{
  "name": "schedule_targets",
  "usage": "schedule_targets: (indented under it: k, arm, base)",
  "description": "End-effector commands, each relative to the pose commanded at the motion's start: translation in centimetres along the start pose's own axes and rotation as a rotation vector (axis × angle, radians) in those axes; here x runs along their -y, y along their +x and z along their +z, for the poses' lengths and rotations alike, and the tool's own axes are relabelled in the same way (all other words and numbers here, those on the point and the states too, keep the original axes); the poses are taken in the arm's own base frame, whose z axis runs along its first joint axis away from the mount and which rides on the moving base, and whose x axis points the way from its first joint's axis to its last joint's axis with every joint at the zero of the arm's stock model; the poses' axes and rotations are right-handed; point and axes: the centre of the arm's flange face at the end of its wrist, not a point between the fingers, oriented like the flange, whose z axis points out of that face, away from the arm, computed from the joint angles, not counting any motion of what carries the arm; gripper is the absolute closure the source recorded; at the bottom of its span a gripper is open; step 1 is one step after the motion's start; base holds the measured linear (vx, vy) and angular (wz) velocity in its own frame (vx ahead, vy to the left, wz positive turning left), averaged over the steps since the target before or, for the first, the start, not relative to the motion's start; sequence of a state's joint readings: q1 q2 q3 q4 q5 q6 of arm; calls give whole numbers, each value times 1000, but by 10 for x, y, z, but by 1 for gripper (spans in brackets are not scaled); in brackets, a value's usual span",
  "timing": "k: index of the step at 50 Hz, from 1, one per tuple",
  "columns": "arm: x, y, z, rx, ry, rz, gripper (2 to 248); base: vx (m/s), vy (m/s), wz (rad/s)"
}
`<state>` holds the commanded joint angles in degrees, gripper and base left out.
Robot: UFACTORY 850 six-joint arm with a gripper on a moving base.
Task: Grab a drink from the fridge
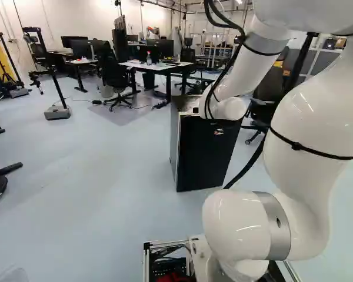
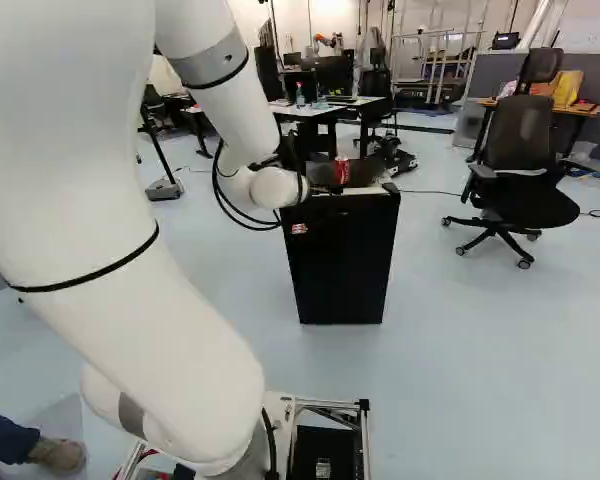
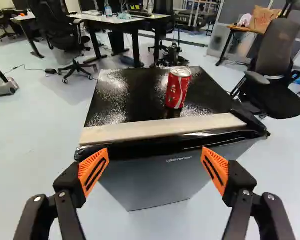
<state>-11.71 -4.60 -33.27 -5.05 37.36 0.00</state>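
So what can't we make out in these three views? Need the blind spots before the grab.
- Inside the fridge: all views, closed panels hide it.
- Red can on top: left base view, arm in the way.
- Can's tab, sealed or open: wrist view, too small.
- Gripper in both base views: lost behind the arm or dark against the fridge.

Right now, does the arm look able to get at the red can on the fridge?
Probably yes. The hand is open, and the can stands upright on the fridge. Only the low pale strip lies between them, though distance is hard to judge.
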Motion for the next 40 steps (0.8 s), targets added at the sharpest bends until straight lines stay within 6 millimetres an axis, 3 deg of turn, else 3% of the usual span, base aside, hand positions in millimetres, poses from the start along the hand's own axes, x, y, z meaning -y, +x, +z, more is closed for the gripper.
schedule_targets:
  k: [40]
  arm:
    - [-2,-9,35,-160,1,7,3]
  base:
    - [0,0,0]
